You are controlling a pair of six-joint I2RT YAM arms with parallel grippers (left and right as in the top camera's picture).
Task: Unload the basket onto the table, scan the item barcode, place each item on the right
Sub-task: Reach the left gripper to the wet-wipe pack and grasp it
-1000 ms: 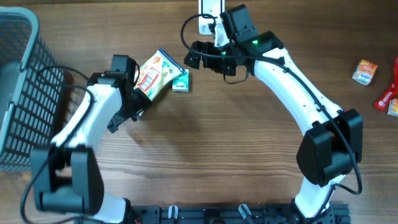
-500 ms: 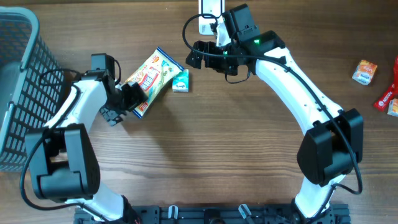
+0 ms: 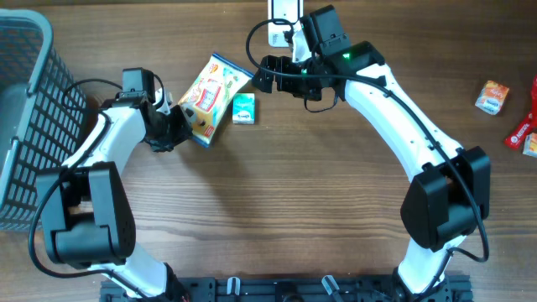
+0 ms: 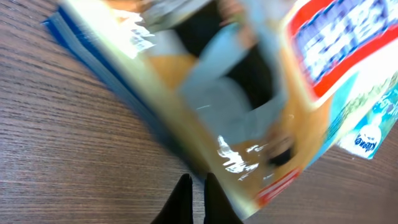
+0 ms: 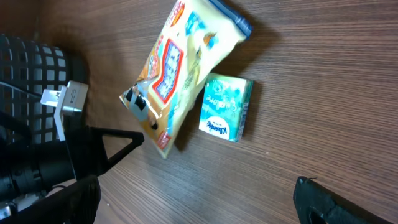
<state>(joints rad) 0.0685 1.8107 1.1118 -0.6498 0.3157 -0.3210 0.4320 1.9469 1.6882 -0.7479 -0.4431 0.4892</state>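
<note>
Toward the far left of the desk [image 3: 277,210], the snack bag [image 3: 214,94] was at a slant beside the closed, empty fingers of the left gripper [image 3: 174,127]. Just beside its right edge a teal tissue pack [image 3: 243,109] was laid flat, between the bag and the right gripper [image 3: 265,75], whose fingers were spread wide with nothing held. A wire basket [image 3: 25,101] was set at the left edge. An orange carton [image 3: 492,96] and red packets [image 3: 524,130] were seen at the right edge.

A blurred snack bag [image 4: 249,93] fills the frame over the wood table [image 4: 74,155] (grain sharp) — the left gripper [image 4: 198,202] is shut just beside its lower edge.
</note>
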